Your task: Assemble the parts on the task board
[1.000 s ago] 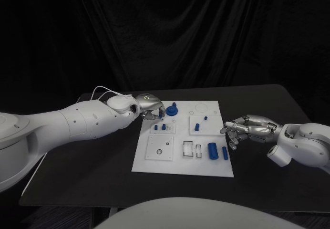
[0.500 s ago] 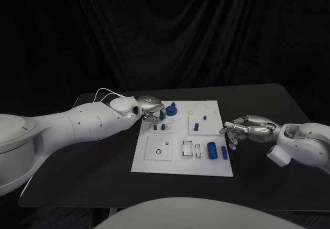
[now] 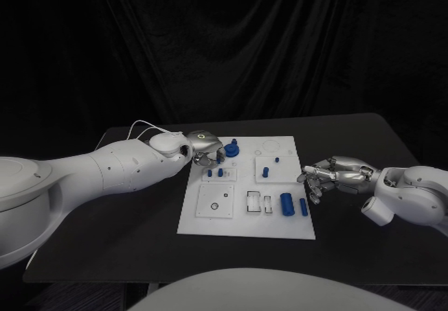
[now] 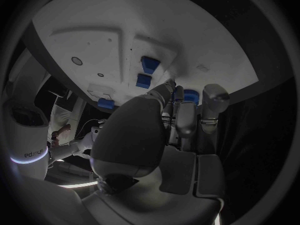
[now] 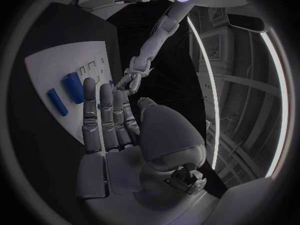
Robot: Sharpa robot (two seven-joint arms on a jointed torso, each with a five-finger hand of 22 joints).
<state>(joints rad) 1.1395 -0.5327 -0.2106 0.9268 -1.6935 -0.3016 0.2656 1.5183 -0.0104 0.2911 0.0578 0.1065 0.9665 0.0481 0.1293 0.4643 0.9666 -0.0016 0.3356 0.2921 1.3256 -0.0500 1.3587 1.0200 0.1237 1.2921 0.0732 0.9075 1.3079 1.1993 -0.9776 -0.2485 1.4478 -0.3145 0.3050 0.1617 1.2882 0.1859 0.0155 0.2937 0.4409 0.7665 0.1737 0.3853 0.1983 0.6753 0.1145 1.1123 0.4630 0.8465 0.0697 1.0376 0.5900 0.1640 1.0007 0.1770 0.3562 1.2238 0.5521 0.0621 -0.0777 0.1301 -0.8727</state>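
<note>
The white task board [image 3: 217, 223] lies in the middle of the black table. My left hand [image 3: 205, 148] is at the board's far left corner, where thumb and fingers close around a small blue peg beside a blue round part with a peg on top [image 3: 232, 149]; the held peg [image 4: 190, 96] shows blue between the fingertips of that hand [image 4: 181, 115]. Two small blue pegs [image 3: 215, 173] stand just in front of it. My right hand [image 3: 329, 176] hovers at the board's right edge, fingers stretched out and holding nothing. Two blue cylinders [image 3: 287, 203] lie on the board near it, also seen as cylinders [image 5: 73, 86].
Further small blue pegs [image 3: 266, 172] stand in the board's middle, and rectangular slots [image 3: 254, 201] and a square plate with a hole [image 3: 215, 200] lie in its near half. Black table surface [image 3: 122, 227] surrounds the board; a dark curtain hangs behind.
My left arm has shifted a little while its hand stays at the blue round part. The right hand has kept its place.
</note>
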